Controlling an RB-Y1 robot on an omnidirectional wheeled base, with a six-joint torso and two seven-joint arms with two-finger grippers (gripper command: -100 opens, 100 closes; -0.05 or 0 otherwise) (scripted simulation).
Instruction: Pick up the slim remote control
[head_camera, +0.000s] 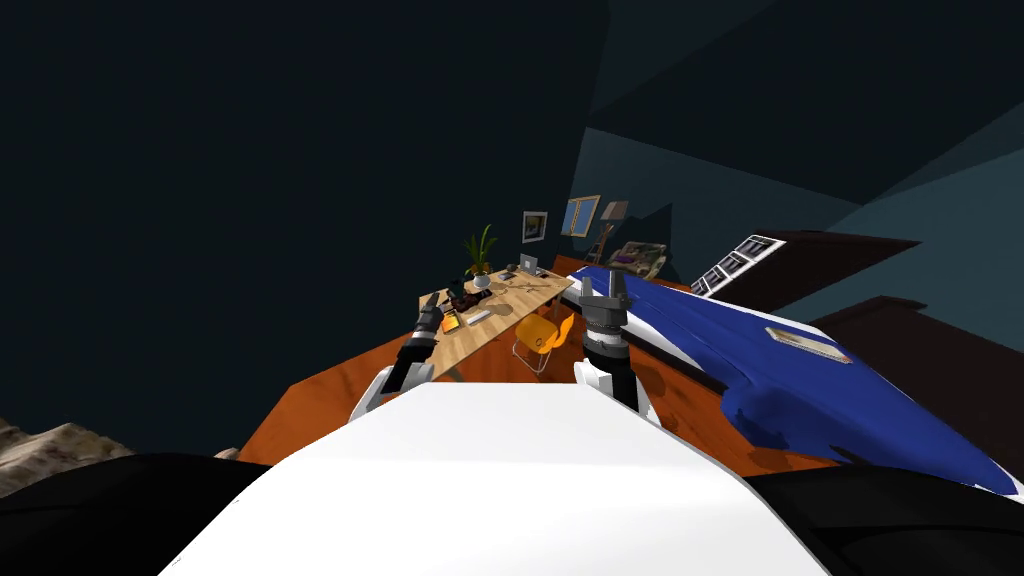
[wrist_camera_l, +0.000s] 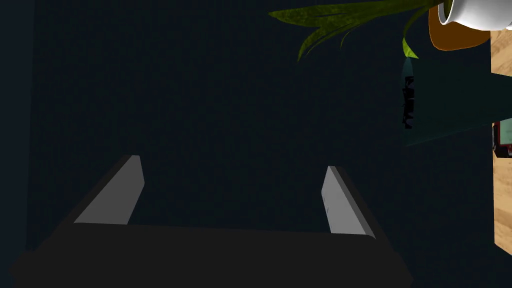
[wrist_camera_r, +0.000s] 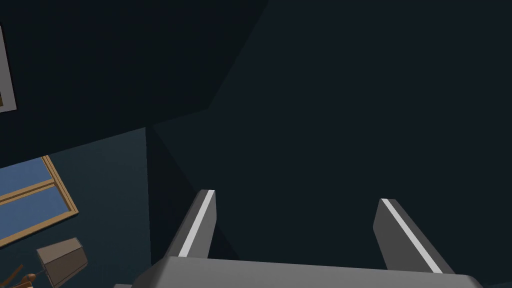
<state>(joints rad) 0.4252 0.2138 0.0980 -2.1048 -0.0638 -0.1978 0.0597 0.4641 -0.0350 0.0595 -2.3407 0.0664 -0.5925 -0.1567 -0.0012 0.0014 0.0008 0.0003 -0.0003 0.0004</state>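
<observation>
Both grippers released, nothing held. Left gripper (wrist_camera_l: 232, 194) by desk (head_camera: 470, 345) edge, near potted plant (wrist_camera_l: 350, 20). Slim pale remote (head_camera: 480, 317) flat on desk, just beyond left gripper. Right gripper (head_camera: 605, 290) raised beside blue bed (head_camera: 800, 390).

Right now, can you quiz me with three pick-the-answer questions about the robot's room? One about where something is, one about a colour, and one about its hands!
1. Where does the potted plant stand?
A) on a sofa
B) on the wooden desk
C) in a sink

2. What colour is the chair by the desk?
A) green
B) white
C) yellow-orange

3. How are the left hand and the right hand?
A) open, holding nothing
B) shut on a spoon
C) shut on a cup

Answers:
1 B: its white pot sits at the desk's far end.
2 C: the seat is yellow-orange in the head view.
3 A: each wrist view shows two fingers standing well apart with nothing between them.
</observation>
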